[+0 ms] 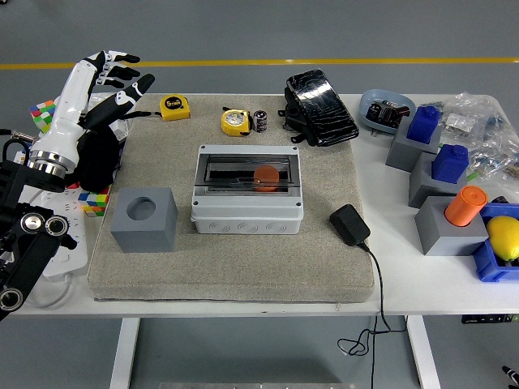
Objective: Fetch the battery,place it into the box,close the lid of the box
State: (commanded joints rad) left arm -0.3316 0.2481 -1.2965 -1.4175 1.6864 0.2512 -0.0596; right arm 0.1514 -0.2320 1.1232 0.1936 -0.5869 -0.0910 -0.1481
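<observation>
My left robot hand (109, 73) hangs over the counter's (438, 284) ten o'clock corner, fingers spread and holding nothing, above a black bundle (97, 158) at the edge of the grey mat (235, 263). My right hand only just shows, at the view's bottom right corner. The battery (260, 121) stands upright at the mat's twelve o'clock edge, just beside a yellow tape measure (235, 121) on its nine o'clock side; a second yellow tape measure (173, 107) lies further towards my robot hand. The box (247, 203) sits mid-mat, its clear lid down, with something orange (265, 176) showing under it. A grey block with a round hole (144, 219) stands at the box's nine o'clock, a black adapter (349, 224) at its four o'clock.
</observation>
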